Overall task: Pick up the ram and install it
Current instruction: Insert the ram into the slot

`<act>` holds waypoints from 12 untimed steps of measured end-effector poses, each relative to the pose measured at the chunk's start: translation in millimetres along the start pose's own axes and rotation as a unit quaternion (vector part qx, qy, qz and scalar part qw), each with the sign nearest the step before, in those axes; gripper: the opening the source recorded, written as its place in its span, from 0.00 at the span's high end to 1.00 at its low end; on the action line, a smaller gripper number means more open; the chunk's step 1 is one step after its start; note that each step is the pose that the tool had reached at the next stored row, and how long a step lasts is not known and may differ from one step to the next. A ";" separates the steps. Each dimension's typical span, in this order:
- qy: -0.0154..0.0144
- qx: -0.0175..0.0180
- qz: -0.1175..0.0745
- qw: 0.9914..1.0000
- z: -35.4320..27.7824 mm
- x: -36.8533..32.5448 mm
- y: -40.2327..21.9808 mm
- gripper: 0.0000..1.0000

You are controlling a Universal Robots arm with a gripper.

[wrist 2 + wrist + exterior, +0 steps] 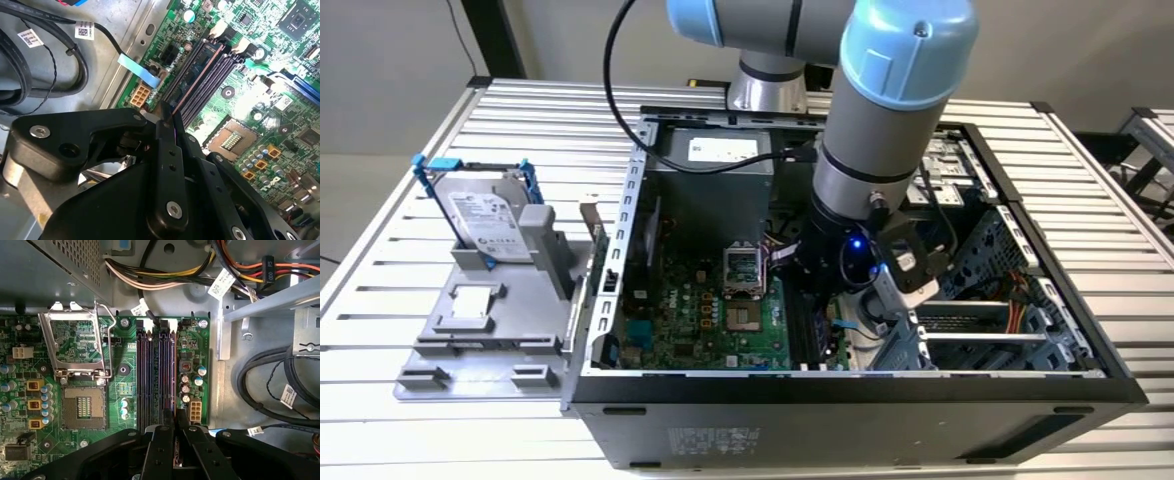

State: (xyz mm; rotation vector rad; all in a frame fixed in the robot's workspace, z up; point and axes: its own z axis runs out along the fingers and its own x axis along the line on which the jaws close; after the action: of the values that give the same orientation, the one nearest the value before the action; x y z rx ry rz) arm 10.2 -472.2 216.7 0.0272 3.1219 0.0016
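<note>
— Start at the claw. What is it doing?

— In both wrist views the gripper [175, 432] has its 2 black fingers [166, 150] pressed close together on the ram [176, 111], a thin dark stick seen edge-on between them. It is clamped, not loose.

— And where does the ram sit?

— Its lower edge stands over the outermost of the long black slots [150, 375], on the side nearest the small white connector [195, 411]. Whether it is fully seated I cannot tell (the fingers hide that end of the stick).

— Beyond that?

— The green motherboard [192, 347] carries the empty processor socket [82, 405] with its metal frame [75, 342] lifted, just beside the slots. Bundled cables [165, 277] run past the board's far edge.

— And from outside?

— In the exterior view the arm [874, 130] reaches down into the open computer case [854, 390], which lies on a slatted metal table [400, 330]. Towards the exterior view's left, right beside the case, a grey fixture [480, 340] holds a silver hard drive [487, 220] in a blue frame, standing tilted, and a small square chip [471, 302] lying flat.
</note>
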 end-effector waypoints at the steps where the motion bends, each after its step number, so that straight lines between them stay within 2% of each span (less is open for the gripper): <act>1: 0.000 0.000 0.000 1.000 0.6 0.0 0.0 1.00; 7: 0.000 0.000 0.000 1.000 4.9 0.1 0.0 1.00; 12: 0.003 0.000 0.000 1.000 4.9 0.1 0.0 1.00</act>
State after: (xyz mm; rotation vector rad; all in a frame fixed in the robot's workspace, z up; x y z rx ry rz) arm 10.1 -472.2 211.8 0.0286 3.1281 0.0013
